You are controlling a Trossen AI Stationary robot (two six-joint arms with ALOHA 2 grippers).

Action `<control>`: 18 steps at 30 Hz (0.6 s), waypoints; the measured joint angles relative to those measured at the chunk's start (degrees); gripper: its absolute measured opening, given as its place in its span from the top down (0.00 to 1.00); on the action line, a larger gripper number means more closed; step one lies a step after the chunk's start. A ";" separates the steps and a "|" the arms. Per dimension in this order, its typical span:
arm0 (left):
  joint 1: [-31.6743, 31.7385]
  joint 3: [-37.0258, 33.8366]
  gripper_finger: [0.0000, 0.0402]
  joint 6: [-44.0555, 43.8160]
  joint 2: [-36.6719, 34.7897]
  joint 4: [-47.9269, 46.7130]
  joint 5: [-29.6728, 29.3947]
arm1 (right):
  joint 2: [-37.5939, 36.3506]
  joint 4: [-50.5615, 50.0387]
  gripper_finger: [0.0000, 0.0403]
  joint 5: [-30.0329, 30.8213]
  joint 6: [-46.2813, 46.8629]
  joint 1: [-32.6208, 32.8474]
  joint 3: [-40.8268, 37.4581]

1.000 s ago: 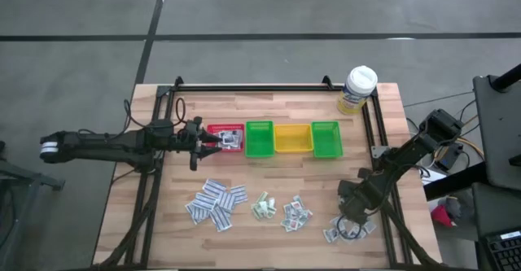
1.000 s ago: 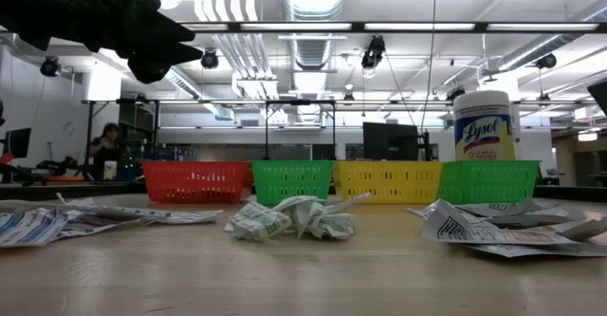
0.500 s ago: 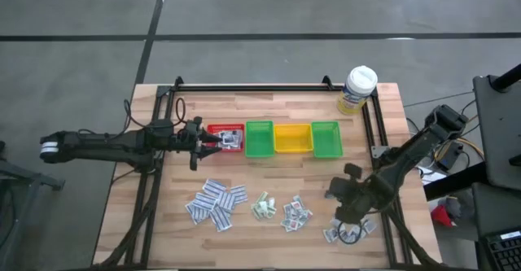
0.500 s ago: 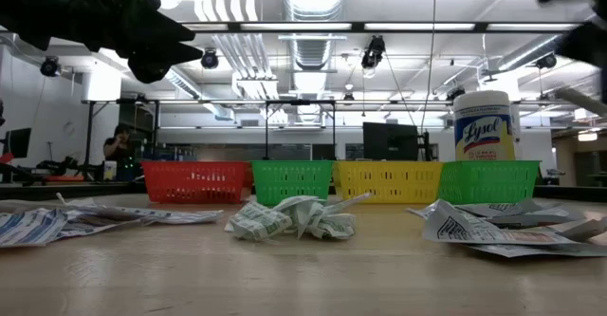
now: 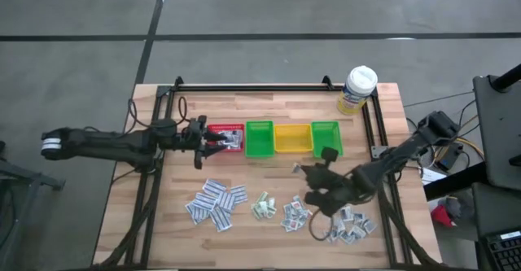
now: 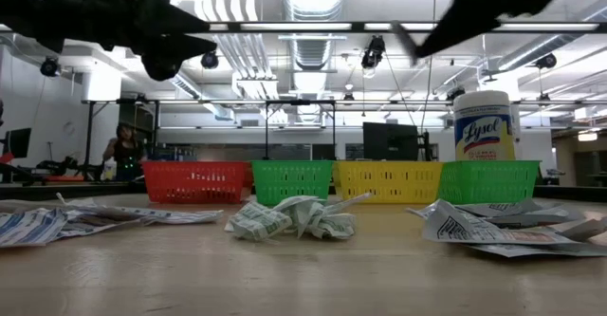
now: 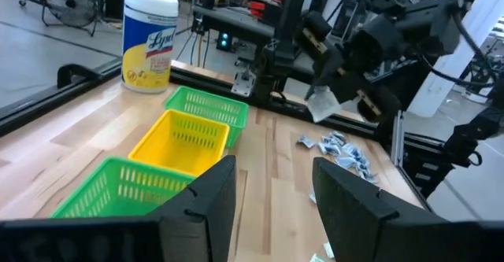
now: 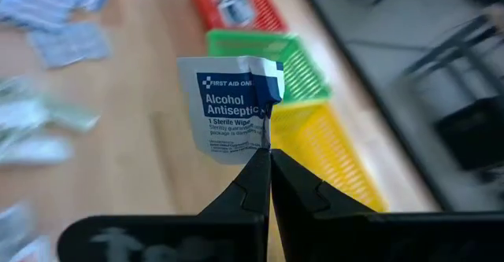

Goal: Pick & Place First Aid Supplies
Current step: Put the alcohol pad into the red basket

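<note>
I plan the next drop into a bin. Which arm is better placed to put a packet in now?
The right arm. Its claw is shut on an alcohol antiseptic packet and hangs above the table near the green bin. The left claw is open, holding nothing, over the red bin.

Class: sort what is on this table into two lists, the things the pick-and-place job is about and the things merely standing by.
Job:
alcohol wipe packet in the shut right gripper
loose packets on the table
open left gripper above the red bin

Standing by:
Lysol bottle
</note>
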 joint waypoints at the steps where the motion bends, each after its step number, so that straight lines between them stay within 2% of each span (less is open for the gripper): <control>1: 0.00 0.00 0.59 -0.04 0.79 0.46 0.01 | 0.90 1.42 0.98 1.44 -1.63 -0.83 0.34; 7: -0.58 0.00 0.59 -0.01 5.79 7.27 0.47 | 6.93 14.43 0.98 7.67 -13.85 -4.84 3.00; 12: -2.21 0.00 0.59 0.42 10.10 14.21 0.59 | 11.77 25.18 0.98 9.52 -23.99 -7.76 5.55; 18: -4.77 0.00 0.59 1.95 14.41 20.47 0.63 | 16.75 27.57 0.98 9.88 -28.66 -10.90 10.00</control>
